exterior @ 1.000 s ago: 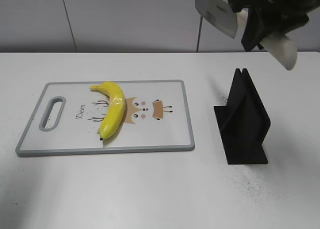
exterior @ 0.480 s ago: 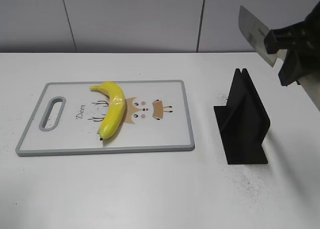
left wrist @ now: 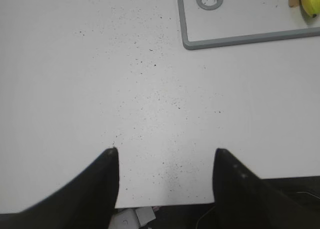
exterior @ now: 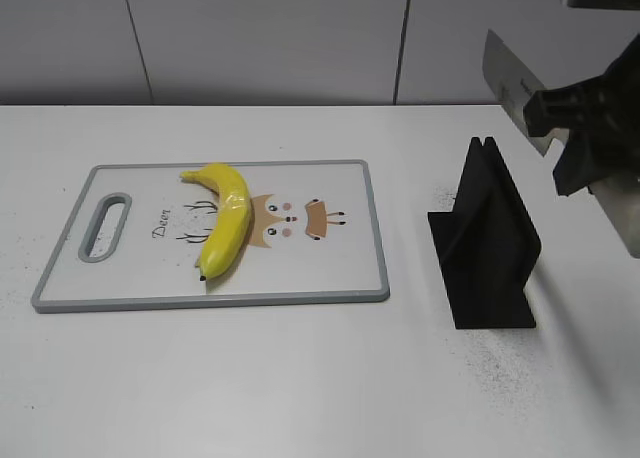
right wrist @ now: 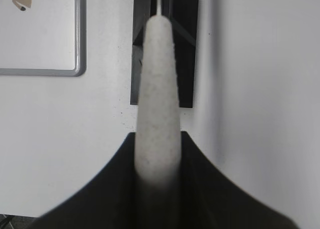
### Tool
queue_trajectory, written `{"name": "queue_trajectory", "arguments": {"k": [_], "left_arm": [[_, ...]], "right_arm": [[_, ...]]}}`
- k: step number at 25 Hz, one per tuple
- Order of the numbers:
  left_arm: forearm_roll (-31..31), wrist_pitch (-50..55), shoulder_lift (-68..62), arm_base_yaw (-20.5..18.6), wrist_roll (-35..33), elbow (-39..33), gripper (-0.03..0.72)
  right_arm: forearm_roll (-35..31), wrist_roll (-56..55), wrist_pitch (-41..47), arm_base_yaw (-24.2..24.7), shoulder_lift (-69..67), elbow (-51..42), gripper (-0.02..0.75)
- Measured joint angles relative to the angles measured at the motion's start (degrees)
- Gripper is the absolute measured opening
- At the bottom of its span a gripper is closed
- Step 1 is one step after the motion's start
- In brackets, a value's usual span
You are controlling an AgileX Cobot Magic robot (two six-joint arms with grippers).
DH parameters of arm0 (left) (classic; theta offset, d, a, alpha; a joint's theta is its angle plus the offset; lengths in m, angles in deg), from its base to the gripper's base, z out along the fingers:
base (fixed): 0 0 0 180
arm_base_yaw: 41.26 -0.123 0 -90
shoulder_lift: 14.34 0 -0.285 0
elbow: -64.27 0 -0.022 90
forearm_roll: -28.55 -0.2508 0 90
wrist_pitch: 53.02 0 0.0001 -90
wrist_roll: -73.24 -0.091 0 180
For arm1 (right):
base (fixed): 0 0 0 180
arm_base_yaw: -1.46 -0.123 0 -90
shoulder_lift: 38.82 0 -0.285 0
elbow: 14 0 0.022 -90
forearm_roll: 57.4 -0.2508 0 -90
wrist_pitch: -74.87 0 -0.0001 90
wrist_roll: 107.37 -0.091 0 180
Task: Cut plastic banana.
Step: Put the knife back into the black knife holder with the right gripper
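Plastic banana [exterior: 224,221] lies far left of your right hand [right wrist: 156,154], clamped on the knife [right wrist: 156,96]; misalignment risks jamming the stand [exterior: 487,240].

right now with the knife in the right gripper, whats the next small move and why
Probably lower the knife toward the black knife stand. The right gripper holds it up over the black knife stand, well right of the plastic banana, which lies whole on the board. The left gripper is open over bare table, so nothing steadies the banana yet.
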Motion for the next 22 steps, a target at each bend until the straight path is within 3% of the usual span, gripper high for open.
{"name": "queue_trajectory", "arguments": {"k": [10, 22], "left_arm": [[0.0, -2.8, 14.5, 0.0, 0.0, -7.8, 0.553], [-0.1, -4.8, 18.7, 0.0, 0.0, -8.3, 0.551]], "right_arm": [[0.0, 0.0, -2.3, 0.0, -5.1, -0.4, 0.156], [0.7, -0.1, -3.4, 0.0, -11.1, -0.5, 0.156]]}}
